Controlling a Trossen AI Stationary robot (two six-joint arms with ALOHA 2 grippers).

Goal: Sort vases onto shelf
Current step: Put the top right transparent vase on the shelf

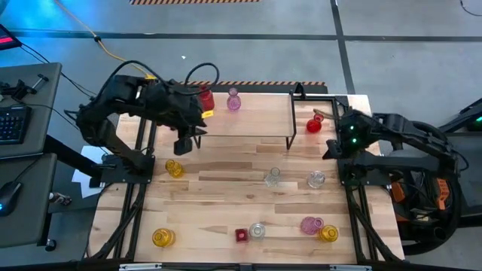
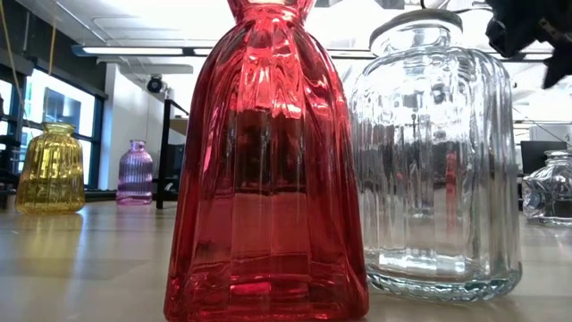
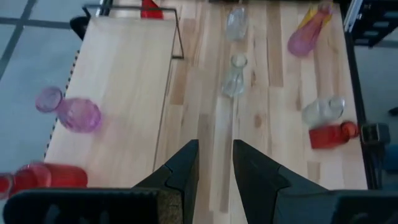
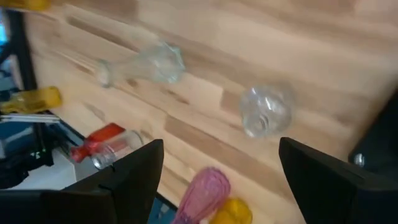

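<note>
Light wood tabletop (image 1: 226,188), grey floor all round. Left gripper (image 3: 216,163) hanging over the shelf (image 1: 248,120) at its left end, fingers a narrow gap apart, holding nothing. Just beside it on the plank: red vase (image 1: 205,98), with a pink vase (image 1: 233,100) a bit further along. Right gripper (image 4: 221,171) wide open and empty, moving past the shelf's right end, close to another red vase (image 1: 314,125). Ahead of it on the tabletop: two clear vases (image 1: 273,178) (image 1: 315,179). Most of the other vases scattered well away along the near edge, yellow (image 1: 163,238) and pink (image 1: 310,224) among them.
</note>
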